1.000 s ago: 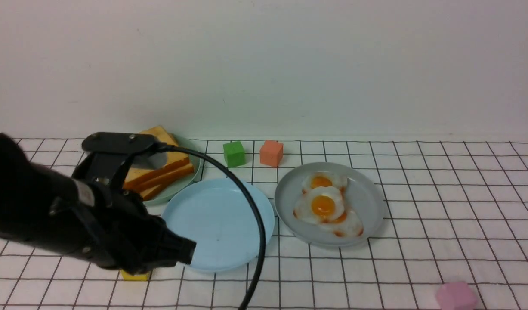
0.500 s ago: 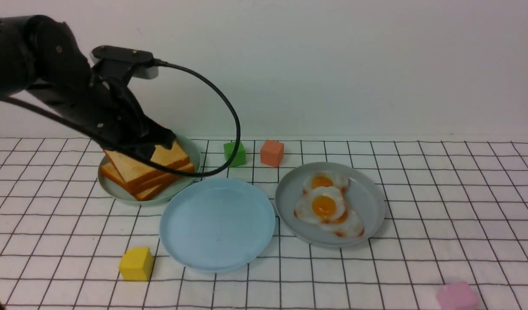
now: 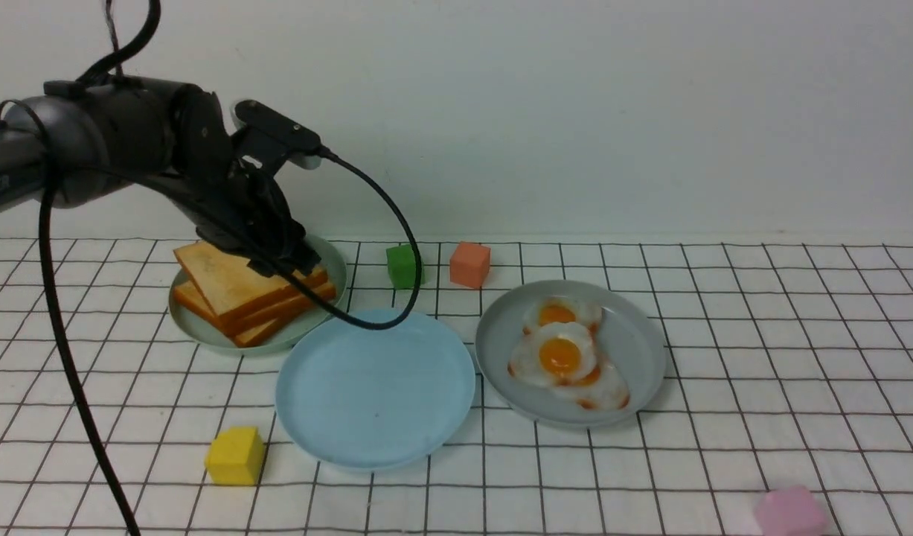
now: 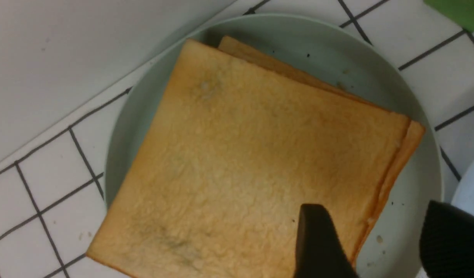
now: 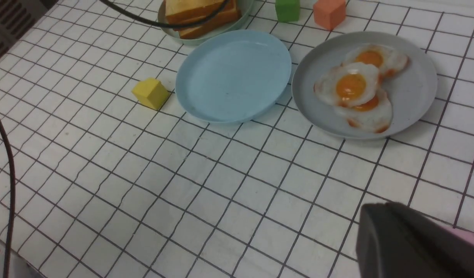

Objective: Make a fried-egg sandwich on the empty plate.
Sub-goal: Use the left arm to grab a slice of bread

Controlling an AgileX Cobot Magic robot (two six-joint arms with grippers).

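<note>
The left gripper has swung from the yellow cube to the toast stack, jaws wide; the right gripper, mostly cropped, is closed.

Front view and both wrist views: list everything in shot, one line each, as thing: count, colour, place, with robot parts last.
toast slices: three, it seems, golden-brown, stacked on the pale green plate
pale green plate: one, back left
light blue plate: one, centre, nothing on it
grey-blue plate: one, right of the light blue plate
fried eggs: three, white with orange yolks, overlapping on the grey-blue plate
green cube: one, back centre
orange cube: one, beside the green cube
yellow cube: one, front left
pink block: one, front right
cloth: one, white with black grid
left gripper: black, open, astride the toast stack's edge
right gripper: black, shut, by the pink block
</note>
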